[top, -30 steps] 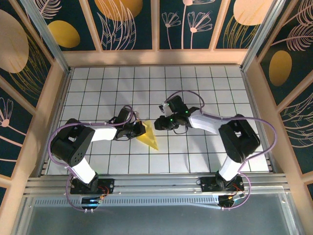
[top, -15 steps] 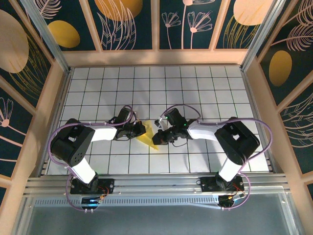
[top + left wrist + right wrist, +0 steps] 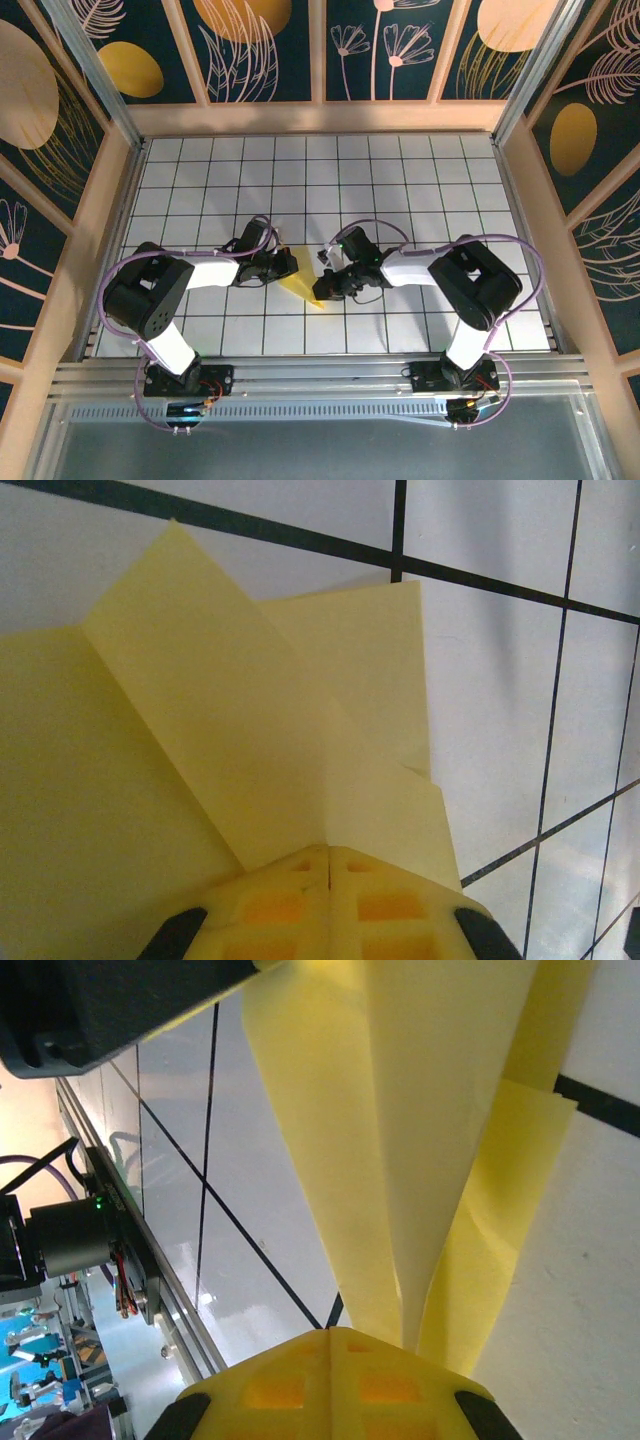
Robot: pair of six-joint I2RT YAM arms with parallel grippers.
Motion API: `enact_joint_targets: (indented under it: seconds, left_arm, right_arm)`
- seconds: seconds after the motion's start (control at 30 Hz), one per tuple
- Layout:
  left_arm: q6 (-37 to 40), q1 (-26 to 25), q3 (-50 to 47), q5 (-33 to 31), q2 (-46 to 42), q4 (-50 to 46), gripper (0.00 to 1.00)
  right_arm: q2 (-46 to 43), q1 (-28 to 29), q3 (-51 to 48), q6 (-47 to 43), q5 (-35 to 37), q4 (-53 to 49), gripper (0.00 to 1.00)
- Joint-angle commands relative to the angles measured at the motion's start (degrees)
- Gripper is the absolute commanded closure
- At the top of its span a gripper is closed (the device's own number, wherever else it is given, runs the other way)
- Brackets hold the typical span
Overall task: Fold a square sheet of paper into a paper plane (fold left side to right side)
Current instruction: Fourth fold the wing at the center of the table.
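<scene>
Left hand (image 3: 328, 852) and right hand (image 3: 328, 1335) both clenched on our paper plane (image 3: 302, 287); dart mostly folded, we judge final creases remain.

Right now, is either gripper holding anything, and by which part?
Both pinch the yellow paper: the left gripper at its wide end's left edge, the right gripper near its narrow tip.

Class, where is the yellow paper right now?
In the top view, the folded yellow paper sits near the middle of the white grid table, pinched by the left claw and the right claw.
</scene>
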Motion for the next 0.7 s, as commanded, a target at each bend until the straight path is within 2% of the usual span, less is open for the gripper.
enact_joint_targets:
  seconds: [0.0,0.67]
  left_arm:
    - [0.8,-0.2,-0.8,-3.1,1.3,-4.1,0.98]
    - [0.9,-0.1,-0.8,-3.2,1.3,-4.3,0.98]
  right_arm:
    - [1.3,0.8,-1.0,0.6,-1.2,1.6,1.00]
    - [2.3,2.0,-1.4,1.0,-0.3,0.9,1.00]
